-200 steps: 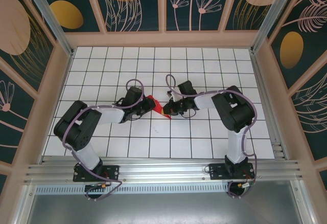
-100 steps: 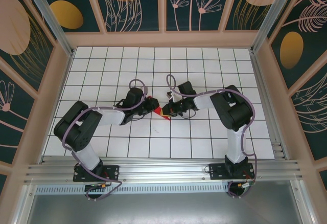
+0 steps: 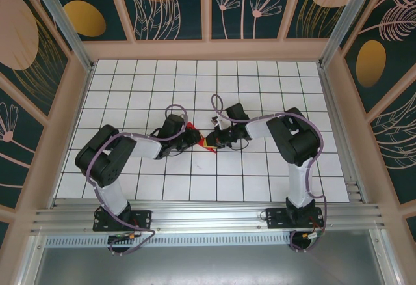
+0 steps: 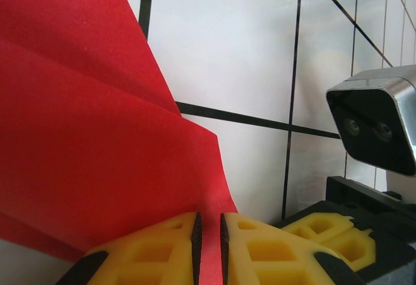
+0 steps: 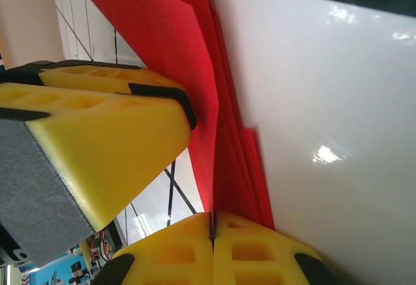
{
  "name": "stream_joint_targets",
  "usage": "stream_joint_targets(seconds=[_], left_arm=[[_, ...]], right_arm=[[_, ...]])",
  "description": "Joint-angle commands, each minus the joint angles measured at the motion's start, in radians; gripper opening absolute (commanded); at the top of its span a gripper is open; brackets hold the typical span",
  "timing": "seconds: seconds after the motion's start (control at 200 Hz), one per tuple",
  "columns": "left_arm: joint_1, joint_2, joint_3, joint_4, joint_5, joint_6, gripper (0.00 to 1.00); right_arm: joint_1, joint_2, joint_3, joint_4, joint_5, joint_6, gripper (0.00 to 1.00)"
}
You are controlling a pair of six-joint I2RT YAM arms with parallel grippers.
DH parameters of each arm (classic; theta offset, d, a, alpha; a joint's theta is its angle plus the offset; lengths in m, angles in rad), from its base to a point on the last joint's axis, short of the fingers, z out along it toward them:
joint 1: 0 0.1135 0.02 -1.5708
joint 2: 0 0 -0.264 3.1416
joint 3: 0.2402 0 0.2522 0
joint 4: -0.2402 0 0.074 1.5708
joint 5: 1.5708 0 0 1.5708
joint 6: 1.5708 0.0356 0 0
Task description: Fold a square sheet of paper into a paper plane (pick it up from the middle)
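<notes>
Pinching folded red paper [image 4: 97,135] with left gripper [image 4: 209,223] and right gripper [image 5: 212,223], only right jaws pressed tight; hold tension even, crease flat.

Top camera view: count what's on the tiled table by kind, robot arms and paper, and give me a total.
Robot arms: 2 (left arm, right arm)
Red paper, partly folded: 1
Total: 3

One folded red paper [image 4: 97,135], one left claw [image 4: 209,221], one right claw [image 5: 212,223].
</notes>
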Motion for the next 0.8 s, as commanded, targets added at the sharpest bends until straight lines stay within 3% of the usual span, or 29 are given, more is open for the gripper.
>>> stream_joint_targets(seconds=[0.0,0.095,0.46,0.696,0.796], left_arm=[[-0.002,0.039,0.026,-0.076,-0.057,0.008,0.19],[-0.001,0.052,0.039,-0.097,-0.067,0.004,0.19],[-0.001,0.070,0.091,-0.209,-0.099,0.020,0.19],[-0.001,0.070,0.101,-0.221,-0.097,0.030,0.20],[0.000,0.072,0.102,-0.221,-0.098,0.031,0.20]], right_arm=[[-0.003,0.032,0.014,-0.046,0.013,-0.013,0.00],[-0.002,0.022,0.025,-0.069,0.020,-0.032,0.00],[-0.002,-0.052,0.004,-0.119,0.016,-0.115,0.17],[-0.032,-0.071,-0.022,-0.147,0.043,-0.156,0.16],[-0.039,-0.074,-0.032,-0.144,0.063,-0.157,0.05]])
